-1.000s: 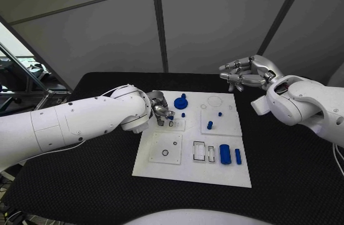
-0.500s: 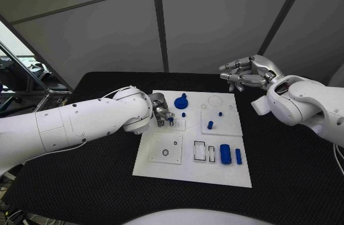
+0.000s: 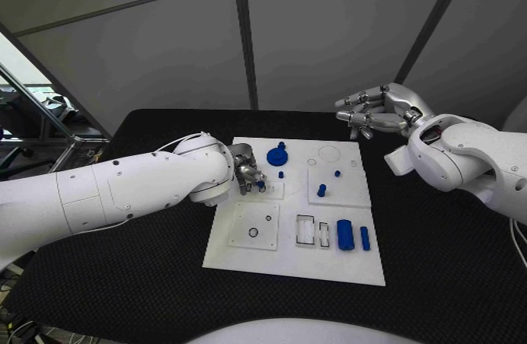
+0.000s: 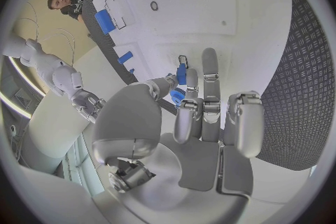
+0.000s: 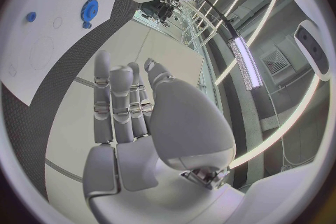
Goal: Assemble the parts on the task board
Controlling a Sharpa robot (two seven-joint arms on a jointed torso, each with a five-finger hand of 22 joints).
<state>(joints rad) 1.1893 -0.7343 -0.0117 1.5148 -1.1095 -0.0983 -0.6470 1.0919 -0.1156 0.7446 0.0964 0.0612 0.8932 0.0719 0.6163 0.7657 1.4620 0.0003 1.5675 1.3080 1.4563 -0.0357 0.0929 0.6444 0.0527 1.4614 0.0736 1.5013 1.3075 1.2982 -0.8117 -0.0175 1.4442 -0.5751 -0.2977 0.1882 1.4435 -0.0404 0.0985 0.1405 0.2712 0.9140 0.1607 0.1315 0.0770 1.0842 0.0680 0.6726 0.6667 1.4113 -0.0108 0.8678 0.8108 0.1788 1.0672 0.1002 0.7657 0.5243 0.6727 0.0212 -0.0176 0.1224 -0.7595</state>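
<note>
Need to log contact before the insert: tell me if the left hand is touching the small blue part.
Touching. In the left wrist view the left hand pinches the small blue part between its fingertips, above the task board.

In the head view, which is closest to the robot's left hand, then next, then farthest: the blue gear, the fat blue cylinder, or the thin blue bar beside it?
From the left hand:
1. The blue gear, just past the hand toward the board's far edge.
2. The fat blue cylinder, on the board's near right part.
3. The thin blue bar, right of the cylinder, nearest the board's right edge.
</note>
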